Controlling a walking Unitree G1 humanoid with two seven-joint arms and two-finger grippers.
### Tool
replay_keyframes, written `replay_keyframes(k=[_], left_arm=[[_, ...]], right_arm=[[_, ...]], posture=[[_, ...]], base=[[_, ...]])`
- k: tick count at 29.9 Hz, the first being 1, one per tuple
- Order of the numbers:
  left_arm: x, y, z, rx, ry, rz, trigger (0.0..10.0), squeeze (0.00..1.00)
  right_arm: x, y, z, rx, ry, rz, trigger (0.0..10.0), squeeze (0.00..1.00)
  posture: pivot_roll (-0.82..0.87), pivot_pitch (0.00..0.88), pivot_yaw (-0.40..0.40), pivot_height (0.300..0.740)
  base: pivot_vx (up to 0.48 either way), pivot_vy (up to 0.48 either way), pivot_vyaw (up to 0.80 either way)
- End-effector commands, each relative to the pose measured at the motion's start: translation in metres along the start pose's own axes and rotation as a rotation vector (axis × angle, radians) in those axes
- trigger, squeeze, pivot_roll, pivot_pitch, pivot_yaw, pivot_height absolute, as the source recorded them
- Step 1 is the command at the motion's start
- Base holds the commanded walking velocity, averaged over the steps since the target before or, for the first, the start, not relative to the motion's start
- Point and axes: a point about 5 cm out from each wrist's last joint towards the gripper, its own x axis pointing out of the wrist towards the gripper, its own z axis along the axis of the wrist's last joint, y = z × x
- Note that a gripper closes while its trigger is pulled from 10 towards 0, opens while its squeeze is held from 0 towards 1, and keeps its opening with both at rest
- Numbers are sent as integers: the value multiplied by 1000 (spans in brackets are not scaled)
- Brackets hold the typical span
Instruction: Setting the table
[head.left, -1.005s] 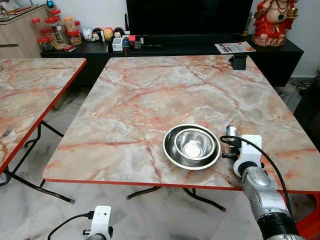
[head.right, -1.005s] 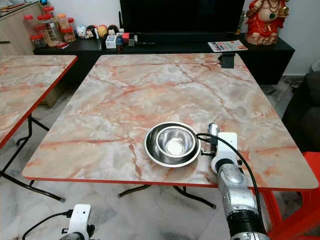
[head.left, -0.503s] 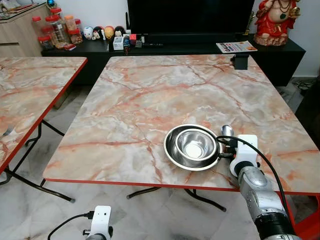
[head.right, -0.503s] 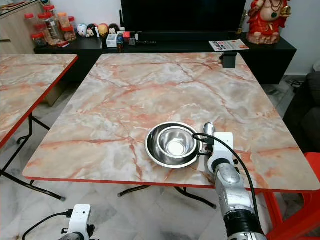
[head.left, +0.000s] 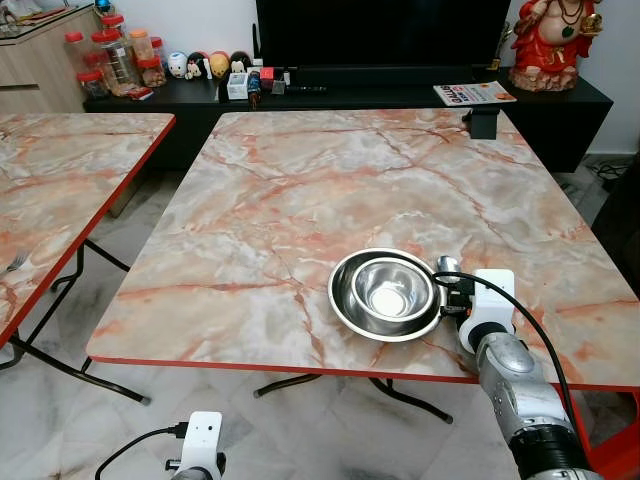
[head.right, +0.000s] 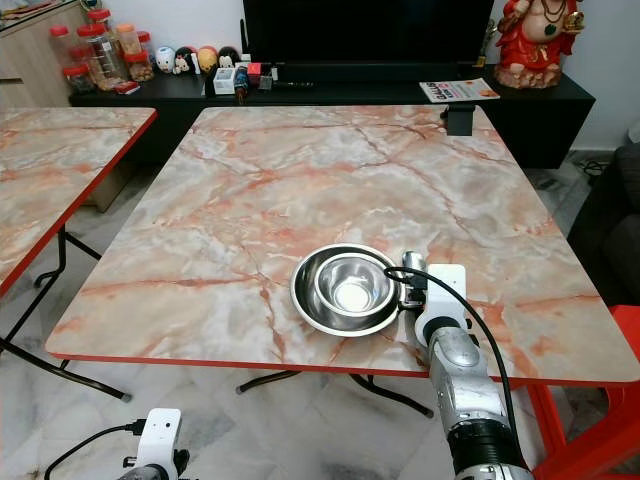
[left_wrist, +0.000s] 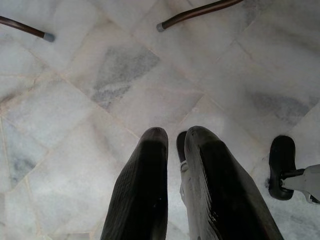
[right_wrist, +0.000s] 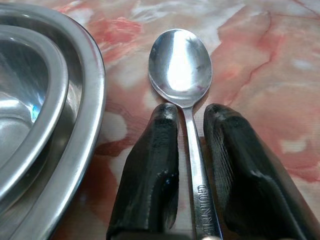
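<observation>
Hanging low over the floor tiles (left_wrist: 100, 85), the left gripper (left_wrist: 172, 137) has its fingers nearly pressed together, holding nothing. Just left of the right gripper (right_wrist: 190, 117) sit the plate (head.left: 345, 305) and bowl (head.left: 390, 290); its fingers stand open around the spoon's handle, the spoon's head just beyond the fingertips on the table (head.left: 300, 190).

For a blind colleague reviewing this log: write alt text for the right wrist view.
The right gripper, with its two black fingers either side of the handle of a shiny steel spoon, is open, the spoon lying bowl-up on the pink marble-patterned table. Beside the spoon is the rim of a round steel plate with a steel bowl inside.
</observation>
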Motion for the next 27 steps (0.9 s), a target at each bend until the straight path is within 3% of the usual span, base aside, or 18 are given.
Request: replay_keyframes(k=[1, 8, 11, 21, 27], left_arm=[[0, 4, -2, 9, 15, 5, 10000, 0], [0, 4, -2, 9, 14, 6, 10000, 0], [0, 5, -1, 8, 14, 8, 10000, 0], [0, 4, 0, 6, 13, 4, 10000, 0], [0, 3, 0, 5, 10, -1, 10000, 0]], right_arm=[[1, 3, 3, -2, -5, 3, 10000, 0], [1, 1, 6, -7, -24, -15, 10000, 0], [-1, -1, 19, -26, -118, -44, 10000, 0], [-11, -4, 39, -5, -268, -76, 10000, 0], [-22, -27, 53, -43, -412, -269, 10000, 0]], posture=[[-109, 0, 33, 740], [-106, 0, 34, 740], [-106, 0, 36, 740], [-113, 0, 37, 740], [-118, 0, 36, 740]], base=[[0, 0, 0], [0, 0, 0], [0, 0, 0], [0, 0, 0], [0, 0, 0]])
